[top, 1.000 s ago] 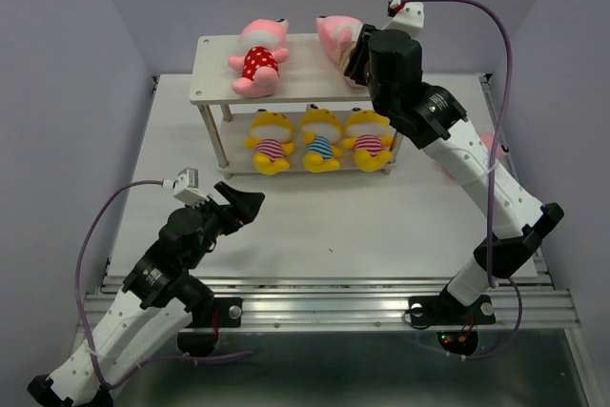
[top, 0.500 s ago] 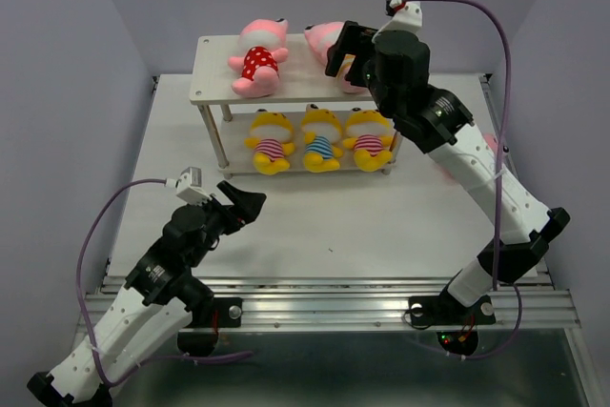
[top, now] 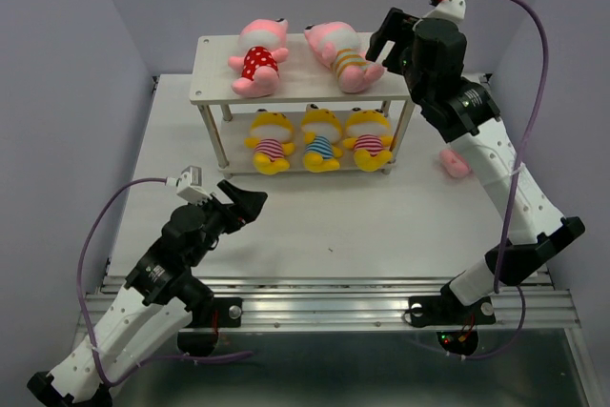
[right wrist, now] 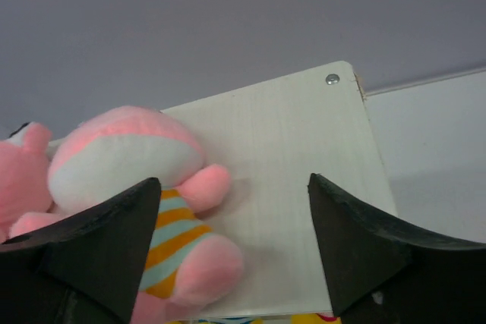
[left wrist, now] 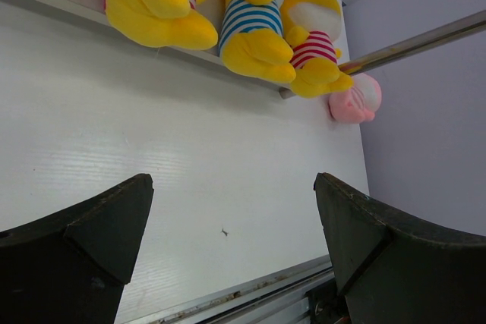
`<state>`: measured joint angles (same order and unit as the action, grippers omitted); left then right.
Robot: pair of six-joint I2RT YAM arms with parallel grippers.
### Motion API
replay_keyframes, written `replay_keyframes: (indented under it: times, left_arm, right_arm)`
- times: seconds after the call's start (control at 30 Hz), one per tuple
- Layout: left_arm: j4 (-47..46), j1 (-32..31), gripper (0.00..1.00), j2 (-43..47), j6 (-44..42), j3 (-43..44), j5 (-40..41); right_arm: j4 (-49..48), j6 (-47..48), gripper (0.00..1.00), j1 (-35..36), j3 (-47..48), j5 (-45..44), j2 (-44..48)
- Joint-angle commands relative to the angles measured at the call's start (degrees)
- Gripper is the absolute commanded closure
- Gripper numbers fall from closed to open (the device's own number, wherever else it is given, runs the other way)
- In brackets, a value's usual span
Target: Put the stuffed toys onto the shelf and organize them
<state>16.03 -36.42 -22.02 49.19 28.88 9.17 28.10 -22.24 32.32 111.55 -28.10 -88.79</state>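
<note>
My right hand hangs at the upper right of the overhead frame, jaws spread and empty, over the right end of the shelf. The striped pink toy lies on the top board beside the dotted pink toy, and three yellow toys fill the lower board. That placing looks finished. The last pink toy lies on the table at the right, partly under my forearm. I judge I must draw back, drop low and grasp it. My left hand waits open, lower left.
</note>
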Motion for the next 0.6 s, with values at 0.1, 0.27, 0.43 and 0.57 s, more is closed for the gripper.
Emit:
replay_keyframes:
  times: [0.1,0.27,0.43,0.57]
  left_arm:
    - [-2.8,-0.2,0.01,-1.0,-0.3,0.6,-0.7]
    - [-3.3,-0.3,0.01,-1.7,-0.3,0.6,-0.9]
    - [-3.5,-0.2,0.01,-1.9,-0.3,0.3,-1.0]
    - [-3.6,-0.2,0.01,-1.9,-0.1,0.1,-1.0]
  right_arm:
    - [-2.3,-0.2,0.35,-1.9,-6.0,5.2,5.3]
    - [-1.4,-0.3,0.44,-1.9,-8.0,8.9,5.7]
    - [-1.0,-1.4,0.5,-1.9,-8.6,13.4,6.1]
    - [-0.9,-3.0,0.52,-1.9,-8.6,15.6,6.0]
